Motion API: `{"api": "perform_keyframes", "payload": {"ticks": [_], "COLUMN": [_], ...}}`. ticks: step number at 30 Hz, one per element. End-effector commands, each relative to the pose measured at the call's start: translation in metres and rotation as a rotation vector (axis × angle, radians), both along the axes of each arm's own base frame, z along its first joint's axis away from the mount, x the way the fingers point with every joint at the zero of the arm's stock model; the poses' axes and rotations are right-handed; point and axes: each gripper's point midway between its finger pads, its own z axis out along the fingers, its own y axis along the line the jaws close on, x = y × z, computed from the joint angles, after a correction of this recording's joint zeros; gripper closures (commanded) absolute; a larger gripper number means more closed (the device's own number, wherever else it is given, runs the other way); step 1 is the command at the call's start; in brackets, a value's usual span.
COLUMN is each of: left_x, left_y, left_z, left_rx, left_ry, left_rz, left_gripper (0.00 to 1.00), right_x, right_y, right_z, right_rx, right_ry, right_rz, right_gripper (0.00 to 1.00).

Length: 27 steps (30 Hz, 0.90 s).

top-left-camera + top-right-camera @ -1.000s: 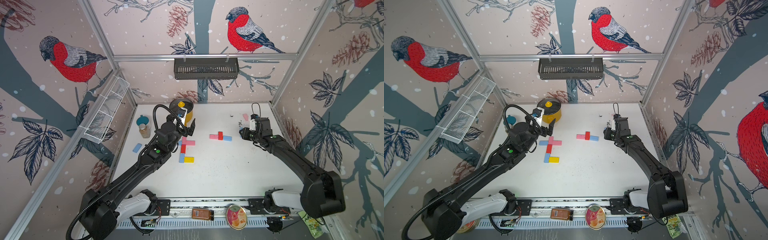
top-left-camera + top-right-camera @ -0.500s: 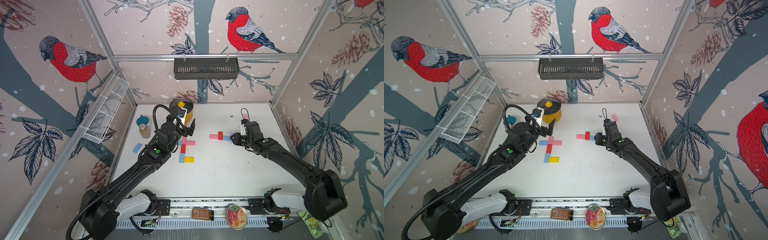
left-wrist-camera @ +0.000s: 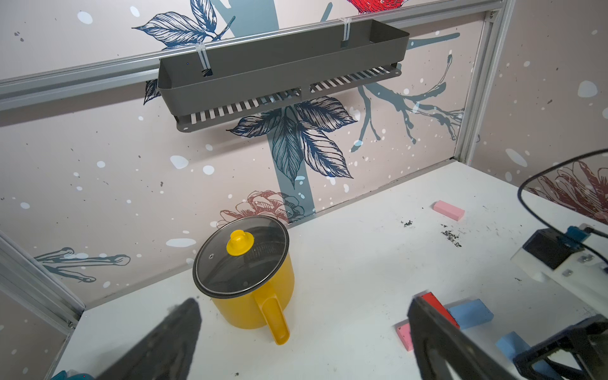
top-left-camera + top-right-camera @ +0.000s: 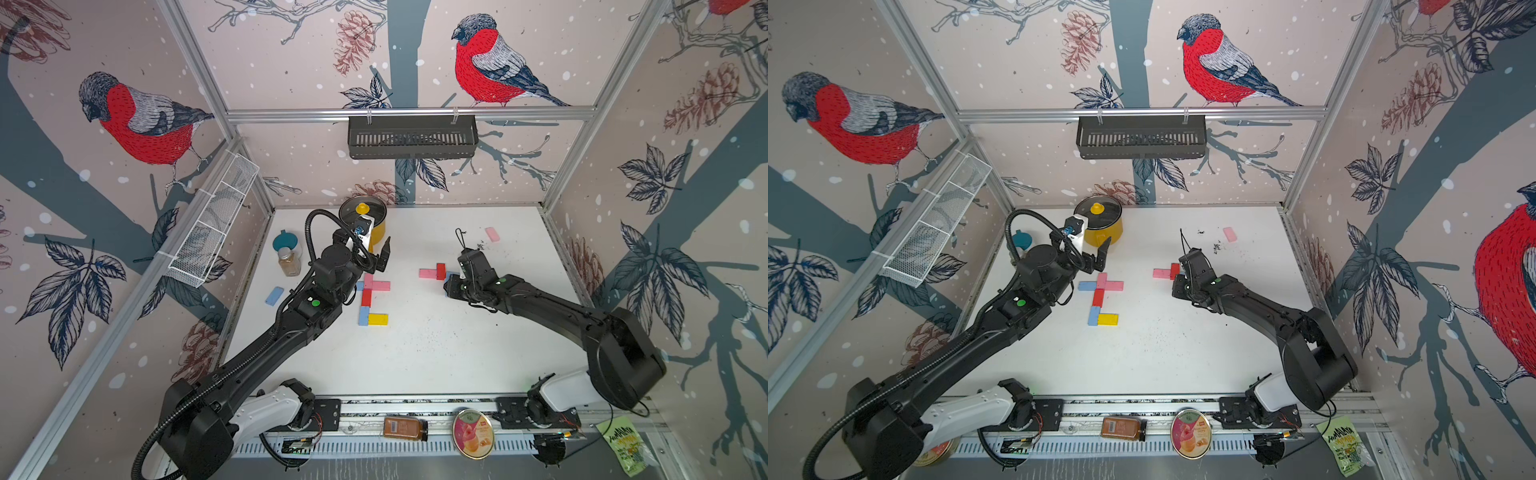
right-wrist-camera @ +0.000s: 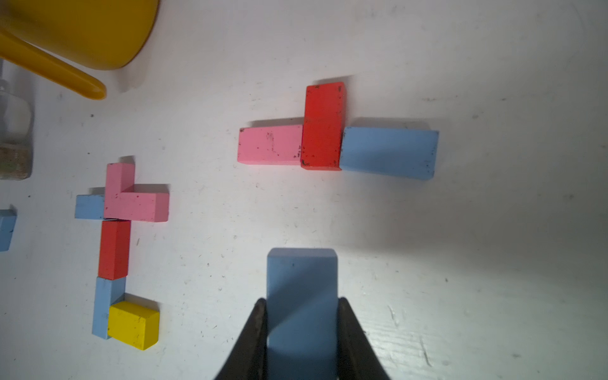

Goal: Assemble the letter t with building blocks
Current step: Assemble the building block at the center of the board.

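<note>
Building blocks (image 4: 366,297) — small matte bricks with squared edges — lie flat on the scuffed white table (image 4: 415,357) in two groups. Nearer the left arm, pink, light-blue and red pieces touch to form a crossed stem ending in a yellow foot (image 5: 133,324). Apart from it, a pink brick (image 5: 269,144), a red brick (image 5: 322,126) and a light-blue brick (image 5: 390,153) sit edge to edge, their faces flecked with dark specks. The right gripper (image 5: 302,301) pinches a held blue brick (image 5: 302,279) by its long sides, just short of the red one. The left gripper (image 3: 304,306) hangs spread wide and empty near a glossy yellow pot (image 3: 253,306) with a glass lid. A stray pink brick (image 4: 492,234) and a stray blue brick (image 4: 274,296) lie well apart from both groups.
</note>
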Motion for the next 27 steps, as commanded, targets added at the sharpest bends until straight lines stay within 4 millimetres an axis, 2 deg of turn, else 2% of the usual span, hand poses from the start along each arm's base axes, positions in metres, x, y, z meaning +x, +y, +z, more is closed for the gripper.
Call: {"api": "perform_keyframes", "payload": {"ticks": [1, 9, 21, 27], "left_x": [0.001, 0.001, 0.001, 0.001], "left_y": [0.000, -0.001, -0.002, -0.002], "left_z": [0.011, 0.011, 0.010, 0.009], "left_rx": [-0.027, -0.027, -0.025, -0.026], "left_ry": [-0.034, -0.034, -0.030, -0.029], "left_rz": [0.005, 0.002, -0.002, -0.004], "left_gripper": [0.03, 0.03, 0.03, 0.03], "right_x": [0.004, 0.008, 0.017, 0.021], "right_y": [0.004, 0.012, 0.007, 0.004], "right_z": [-0.007, -0.033, -0.051, -0.054], "right_rx": [-0.007, -0.083, -0.165, -0.197], "right_ry": [0.021, 0.067, 0.096, 0.094], "right_rz": [-0.065, -0.095, -0.139, -0.149], "right_gripper": [0.85, 0.84, 0.82, 0.82]}}
